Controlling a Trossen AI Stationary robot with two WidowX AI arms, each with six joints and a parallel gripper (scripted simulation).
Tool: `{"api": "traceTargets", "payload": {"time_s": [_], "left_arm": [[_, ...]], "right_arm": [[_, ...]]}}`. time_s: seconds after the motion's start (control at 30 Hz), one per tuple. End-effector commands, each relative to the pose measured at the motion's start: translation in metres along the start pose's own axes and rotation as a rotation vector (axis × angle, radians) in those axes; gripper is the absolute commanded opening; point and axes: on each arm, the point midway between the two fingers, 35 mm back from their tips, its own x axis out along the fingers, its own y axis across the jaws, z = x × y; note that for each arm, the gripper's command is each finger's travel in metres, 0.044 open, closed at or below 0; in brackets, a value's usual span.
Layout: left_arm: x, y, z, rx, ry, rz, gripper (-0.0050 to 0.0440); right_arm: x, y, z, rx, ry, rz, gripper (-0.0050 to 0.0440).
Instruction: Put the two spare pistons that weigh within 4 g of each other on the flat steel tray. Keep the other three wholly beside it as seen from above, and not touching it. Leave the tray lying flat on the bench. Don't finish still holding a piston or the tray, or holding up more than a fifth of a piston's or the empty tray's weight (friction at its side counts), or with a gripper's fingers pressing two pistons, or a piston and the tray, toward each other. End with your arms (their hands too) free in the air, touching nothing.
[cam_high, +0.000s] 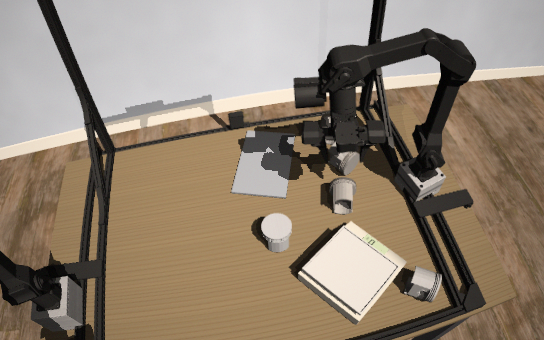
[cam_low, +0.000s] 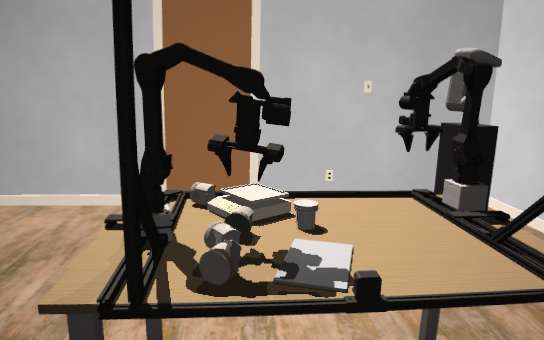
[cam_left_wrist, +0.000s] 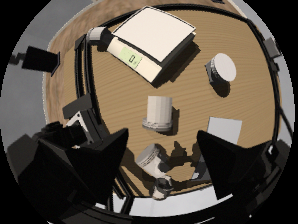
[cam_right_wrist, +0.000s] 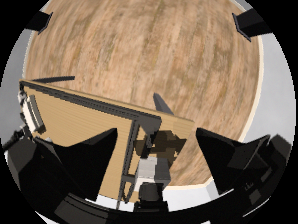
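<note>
Grey metal is suggesting that the side-lying piston (cam_high: 343, 192) (cam_low: 240, 219) (cam_left_wrist: 160, 111), resting near the left arm's edge of the surface (cam_high: 175, 225) (cam_low: 425, 235) (cam_left_wrist: 250, 95) (cam_right_wrist: 75, 120), is probably proving rigid, weighty and slippery, favouring a mid-skirt hold, while left gripper (cam_high: 345, 137) (cam_low: 245, 177) (cam_left_wrist: 162, 132) and right gripper (cam_low: 418, 150) (cam_right_wrist: 158, 132) are hanging with jaws wide.

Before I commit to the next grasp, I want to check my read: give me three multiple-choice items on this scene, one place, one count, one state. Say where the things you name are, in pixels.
1. Where are the pistons (cam_high: 276, 226) (cam_low: 306, 216) (cam_left_wrist: 159, 110) relative to the tray (cam_high: 250, 176) (cam_low: 336, 254) (cam_left_wrist: 226, 129)?
A. Two on it
B. All off it
C. One on it

2. How many pistons show in the exterior view?
A. Three
B. Four
C. Five

3. How is the left gripper (cam_high: 344, 145) (cam_low: 244, 177) (cam_left_wrist: 164, 133)?
A. Open, holding nothing
B. Shut on a piston
C. Shut on the tray

1 B: only shadows fall on the tray.
2 C: one stands by itself, one is behind the scale (cam_high: 347, 270) (cam_low: 255, 192) (cam_left_wrist: 152, 32), three bunch in front.
3 A: its fingers stand apart above the pistons.
</note>
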Motion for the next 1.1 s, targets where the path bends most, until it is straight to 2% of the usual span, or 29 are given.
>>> {"api": "traceTargets", "payload": {"time_s": [0.0, 1.07], "left_arm": [[0.010, 0.002, -0.002, 0.001, -0.003, 0.018, 0.0378], [0.055, -0.004, -0.011, 0.001, -0.003, 0.018, 0.0378]], "right_arm": [[0.000, 0.000, 0.000, -0.003, 0.001, 0.003, 0.0440], [0.000, 0.000, 0.000, -0.003, 0.001, 0.003, 0.0440]]}}
